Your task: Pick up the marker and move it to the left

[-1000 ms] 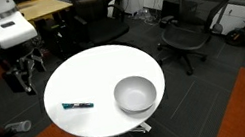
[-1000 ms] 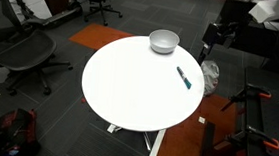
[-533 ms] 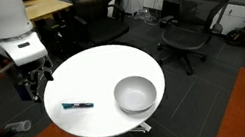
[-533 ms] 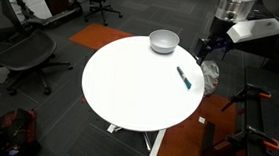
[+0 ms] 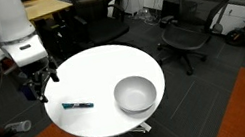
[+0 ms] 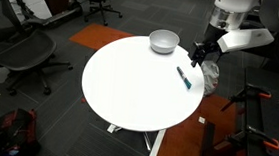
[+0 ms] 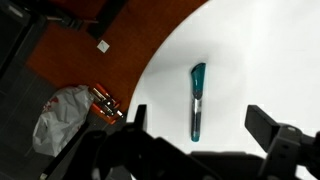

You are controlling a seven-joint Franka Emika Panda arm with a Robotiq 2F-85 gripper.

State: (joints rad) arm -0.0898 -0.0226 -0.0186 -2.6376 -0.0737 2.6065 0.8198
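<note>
The marker (image 5: pixel 77 105) is a short dark pen with a teal-blue end. It lies flat on the round white table (image 5: pixel 94 79), near the edge, in both exterior views (image 6: pixel 184 78). In the wrist view the marker (image 7: pixel 197 100) lies between my spread fingers. My gripper (image 5: pixel 41 85) hangs open and empty above the table edge, close to the marker (image 6: pixel 197 56). In the wrist view the gripper (image 7: pixel 200 125) has a dark finger on each side of the pen.
A grey bowl (image 5: pixel 135 94) stands on the table past the marker, also in an exterior view (image 6: pixel 164 40). Black office chairs (image 5: pixel 187 21) (image 6: pixel 16 48) stand around the table. Below the table edge lie orange carpet and a plastic bag (image 7: pixel 62 110).
My gripper has moved in from beyond the table edge and come down toward the marker. The marker and the bowl have not moved.
</note>
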